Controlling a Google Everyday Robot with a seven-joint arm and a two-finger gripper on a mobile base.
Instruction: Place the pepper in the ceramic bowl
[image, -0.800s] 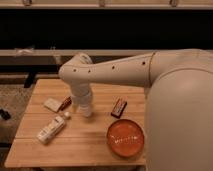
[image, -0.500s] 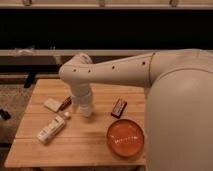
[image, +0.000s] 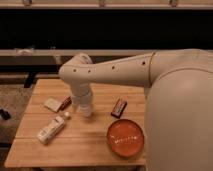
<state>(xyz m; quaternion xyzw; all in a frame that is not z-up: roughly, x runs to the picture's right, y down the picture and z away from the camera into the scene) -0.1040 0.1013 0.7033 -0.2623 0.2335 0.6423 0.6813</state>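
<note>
Above the middle of the wooden table, we are seeing the gripper hanging at the lower end of the white arm. The arm is reaching in from the right, bending at a rounded joint and pointing down toward the tabletop. The gripper is partly open and holding nothing, though its tip is showing only as a pale rounded shape over the wood. Just to the left of the gripper, as viewed, the pepper is lying on the table as a small dark red-brown sliver slanting up to the right; we are reading it as near the gripper but apart from it. On the pepper's side away from the gripper, a pale flat packet is lying right beside it, though we cannot say whether the two are touching. Lower left of the gripper, toward the viewer, a white bottle is lying on its side with its capped end pointing back toward the gripper. To the right of the gripper, at much the same depth, a dark bar-shaped packet is lying flat at a slant. Farther right and nearer the viewer, well apart from both gripper and pepper, the ceramic bowl is sitting upright near the table's front edge, glossy orange-red with a darker rim, just beside the robot's broad white body.
</note>
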